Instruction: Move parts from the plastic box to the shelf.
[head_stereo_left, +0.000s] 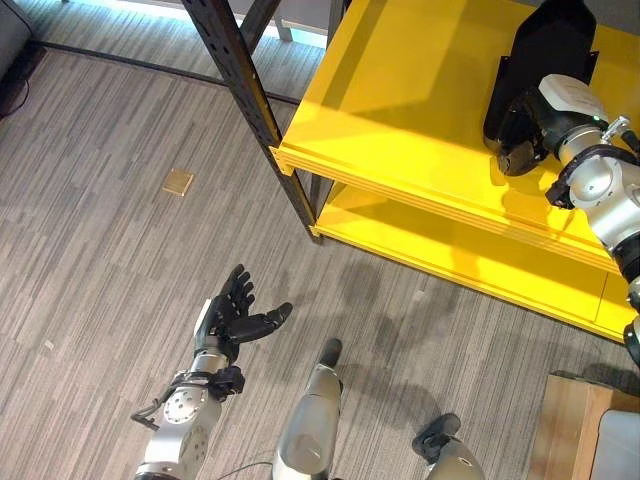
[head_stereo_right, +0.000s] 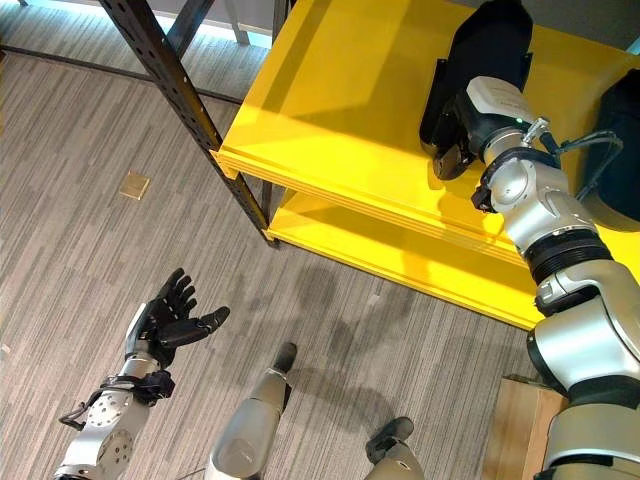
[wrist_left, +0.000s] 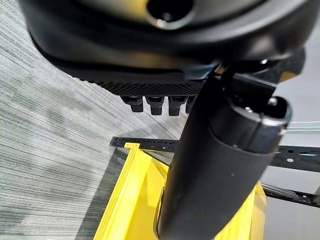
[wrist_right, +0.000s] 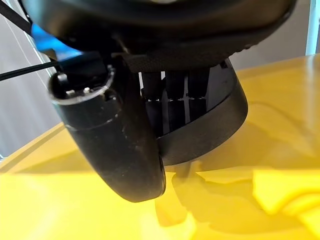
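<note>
- the shelf (head_stereo_left: 420, 110) takes up the far right of the scene, with a lower board beneath its top board.
- a slanted upright post (head_stereo_left: 250, 95) stands at the shelf's left corner.
- a black part (head_stereo_right: 478, 62) sits on the top board, toward the far right.
- the right hand (head_stereo_right: 455, 135) is on the near side of that part, its fingers curled round the edge.
- a second dark part (head_stereo_right: 620, 150) lies on the board further right.
- the left hand (head_stereo_left: 232, 312) hangs over the floor (head_stereo_left: 100, 280), near left, well apart from the shelf.
- a small flat square (head_stereo_left: 178, 182) lies on the floor, left of the post.
- a wooden edge (head_stereo_left: 565, 425) sits in the near right corner.
</note>
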